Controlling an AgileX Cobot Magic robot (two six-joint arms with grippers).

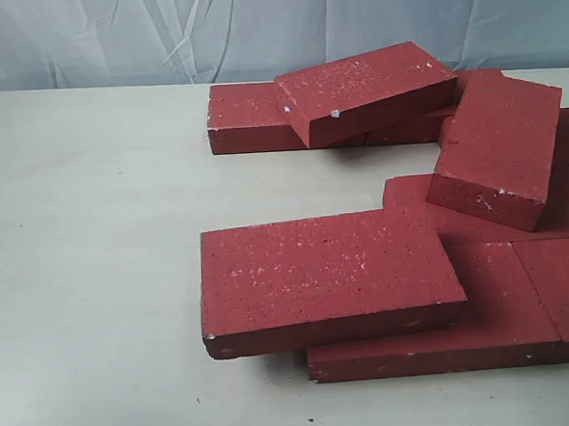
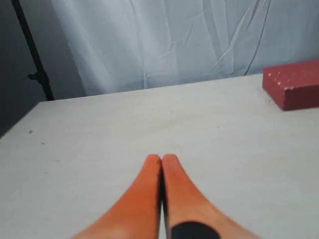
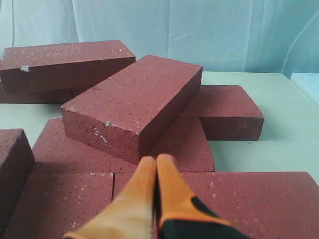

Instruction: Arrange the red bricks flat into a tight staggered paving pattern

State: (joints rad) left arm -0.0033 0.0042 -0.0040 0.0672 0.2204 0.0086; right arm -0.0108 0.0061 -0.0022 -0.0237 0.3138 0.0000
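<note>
Several red bricks lie in a loose heap on the right half of the table. The nearest brick (image 1: 327, 273) rests tilted on a flat brick (image 1: 447, 343). Another brick (image 1: 498, 147) leans across the right side, and a fourth brick (image 1: 364, 90) lies askew on the back row. Neither gripper shows in the exterior view. My left gripper (image 2: 161, 158) is shut with nothing in it, over bare table, with one brick corner (image 2: 294, 84) ahead. Shut and holding nothing, my right gripper (image 3: 156, 160) hovers over flat bricks, just short of the leaning brick (image 3: 134, 99).
The pale table (image 1: 85, 264) stretches bare across the left half. A light blue cloth backdrop (image 1: 254, 27) hangs behind the far edge. A dark stand pole (image 2: 32, 55) rises beyond the table in the left wrist view.
</note>
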